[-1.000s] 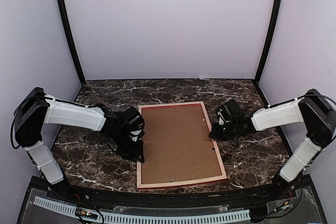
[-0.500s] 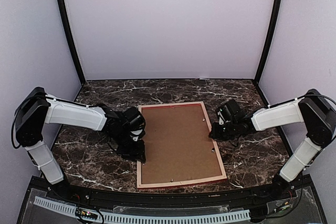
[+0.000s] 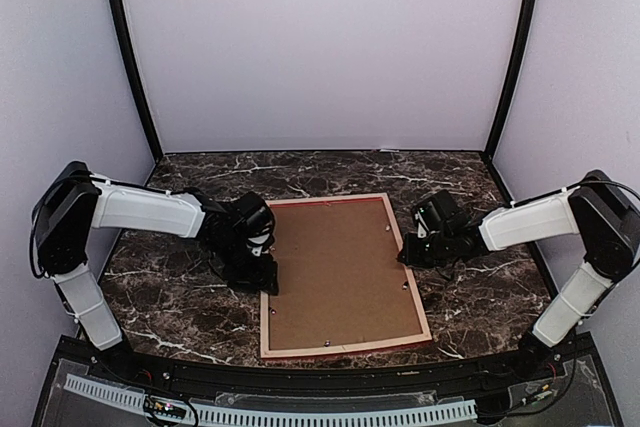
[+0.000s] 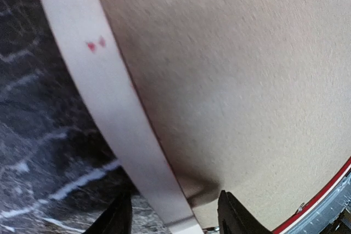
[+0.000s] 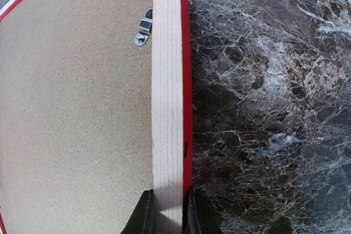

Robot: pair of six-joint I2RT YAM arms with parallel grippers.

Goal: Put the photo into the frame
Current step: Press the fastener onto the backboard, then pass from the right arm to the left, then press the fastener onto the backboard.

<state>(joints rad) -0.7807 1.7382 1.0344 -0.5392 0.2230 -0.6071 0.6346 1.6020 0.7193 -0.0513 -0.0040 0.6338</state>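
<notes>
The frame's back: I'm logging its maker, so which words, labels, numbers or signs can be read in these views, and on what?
None: no readable text in any view.
frame rail, left wrist view: two small red marks, flecks rather than characters.
backing board: plain brown, unprinted.
metal clip: no legible stamp.

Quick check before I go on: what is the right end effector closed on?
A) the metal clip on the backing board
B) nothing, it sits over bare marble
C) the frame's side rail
C: in the right wrist view, the fingers of the right end effector sit on either side of the pale wood rail of the frame. The metal clip lies well ahead of them on the backing board.
</notes>
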